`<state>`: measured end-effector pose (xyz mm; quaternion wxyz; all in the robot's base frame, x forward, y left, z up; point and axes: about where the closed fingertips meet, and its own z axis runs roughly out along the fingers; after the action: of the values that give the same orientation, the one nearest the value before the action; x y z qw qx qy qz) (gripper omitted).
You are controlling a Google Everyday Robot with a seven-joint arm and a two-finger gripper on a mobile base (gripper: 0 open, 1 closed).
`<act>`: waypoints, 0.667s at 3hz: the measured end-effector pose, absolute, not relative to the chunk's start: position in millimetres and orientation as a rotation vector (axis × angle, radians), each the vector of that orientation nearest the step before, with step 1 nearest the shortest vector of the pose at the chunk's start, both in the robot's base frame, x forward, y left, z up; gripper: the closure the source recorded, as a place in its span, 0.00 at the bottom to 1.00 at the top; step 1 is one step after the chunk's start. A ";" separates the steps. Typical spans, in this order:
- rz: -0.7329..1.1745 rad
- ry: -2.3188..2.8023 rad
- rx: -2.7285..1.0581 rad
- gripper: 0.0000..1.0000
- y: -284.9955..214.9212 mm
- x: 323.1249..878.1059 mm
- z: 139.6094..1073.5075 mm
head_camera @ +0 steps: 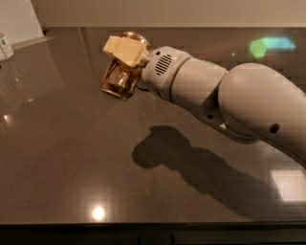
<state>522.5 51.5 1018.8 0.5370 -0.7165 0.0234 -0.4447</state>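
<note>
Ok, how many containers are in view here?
2. A brown can is clamped in the gripper, over the dark table left of centre. A white container stands at the far left edge, cut off by the frame. Others may lie outside the view.

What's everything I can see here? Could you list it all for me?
can: one, shiny copper-brown, tilted, held off the counter at upper left of centre
counter: one, dark grey and glossy, fills most of the view
small container: one, white, on the counter at the far left edge, partly cut off
panel: one, white, leaning at the top left corner
wall: one, pale, along the top behind the counter
shadow: one, dark, on the counter below the arm
gripper: one, beige fingers, shut on the can
arm: one, white, reaching in from the right
</note>
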 end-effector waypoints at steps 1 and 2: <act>-1.122 -0.120 -1.724 1.00 57.0 521.1 1019.2; -1.216 -0.294 -1.754 1.00 58.9 518.1 1014.3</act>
<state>518.1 58.9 1014.3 0.4739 -0.7169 -0.1203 -0.4969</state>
